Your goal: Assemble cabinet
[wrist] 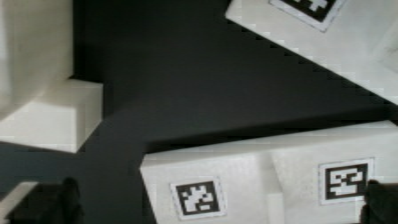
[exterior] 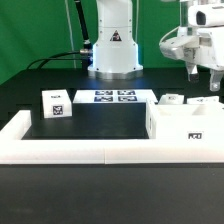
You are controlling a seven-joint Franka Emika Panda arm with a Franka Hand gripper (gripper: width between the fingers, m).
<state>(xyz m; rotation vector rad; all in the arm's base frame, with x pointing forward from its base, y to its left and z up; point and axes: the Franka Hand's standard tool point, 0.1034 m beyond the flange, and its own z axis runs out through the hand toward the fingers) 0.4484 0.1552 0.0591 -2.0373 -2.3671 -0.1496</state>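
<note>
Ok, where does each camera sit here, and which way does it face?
Exterior view: in front of the table, facing the robot base across the border rail; end effector shows too.
Wrist view: on the wrist, looking down at cabinet parts; only dark fingers show.
Shared: tagged white cabinet parts; exact match unclear.
</note>
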